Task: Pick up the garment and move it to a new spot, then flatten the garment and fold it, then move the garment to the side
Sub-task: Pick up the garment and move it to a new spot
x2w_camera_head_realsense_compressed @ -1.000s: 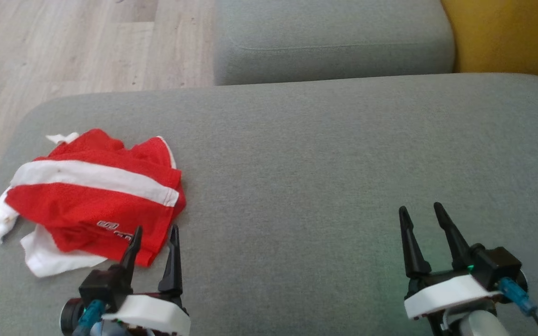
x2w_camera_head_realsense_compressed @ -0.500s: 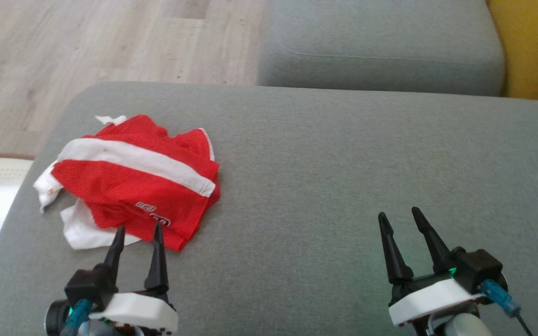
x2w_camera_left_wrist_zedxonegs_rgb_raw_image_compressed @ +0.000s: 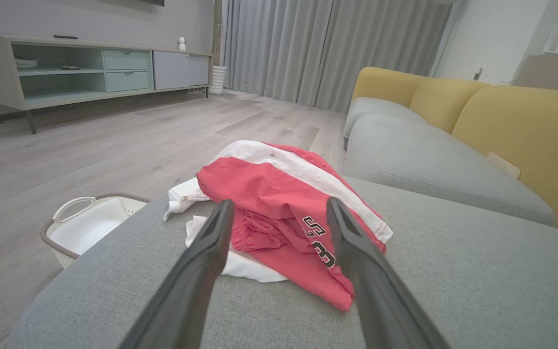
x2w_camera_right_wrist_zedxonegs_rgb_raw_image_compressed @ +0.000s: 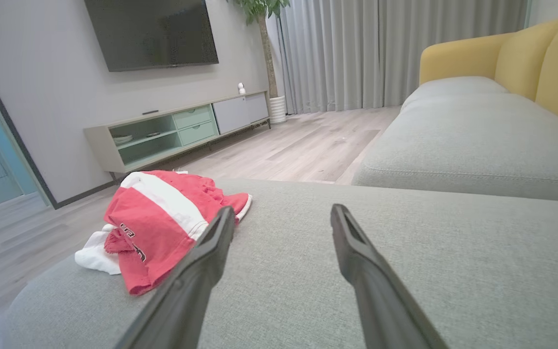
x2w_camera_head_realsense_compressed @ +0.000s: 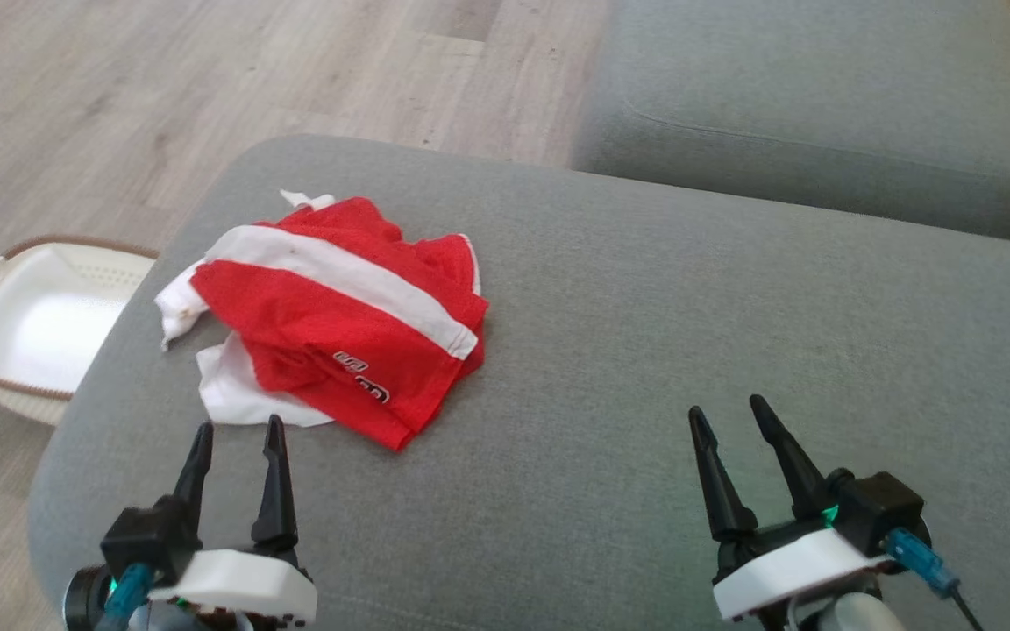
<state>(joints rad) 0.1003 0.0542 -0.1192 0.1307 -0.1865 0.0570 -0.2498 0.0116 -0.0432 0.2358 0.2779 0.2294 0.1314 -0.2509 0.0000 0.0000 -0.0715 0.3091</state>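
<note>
Garment [x2w_camera_head_realsense_compressed: 338, 324]: red mesh with a broad white band, dark lettering near one hem, white cloth showing beneath at lower left. Lies crumpled left of centre in the head view, on grey cushion [x2w_camera_head_realsense_compressed: 645, 350], near its rounded left edge. Left gripper [x2w_camera_head_realsense_compressed: 238, 423]: lower left of the head view, fingers parted, holding nothing, tips near the garment's lower edge. In the left wrist view, frames the garment at mid-frame between the two dark fingers. Right gripper [x2w_camera_head_realsense_compressed: 726, 405]: lower right of the head view, fingers likewise parted and empty, over bare cushion, well apart from the garment. In the right wrist view, looks past the garment, which sits at left middle of frame. White basket [x2w_camera_head_realsense_compressed: 23, 399] with brown rim: left edge of the head view, on pale wood floor [x2w_camera_head_realsense_compressed: 119, 88], just beside the cushion. Second grey cushion [x2w_camera_head_realsense_compressed: 821, 105]: upper right of the head view, beyond the first.
</note>
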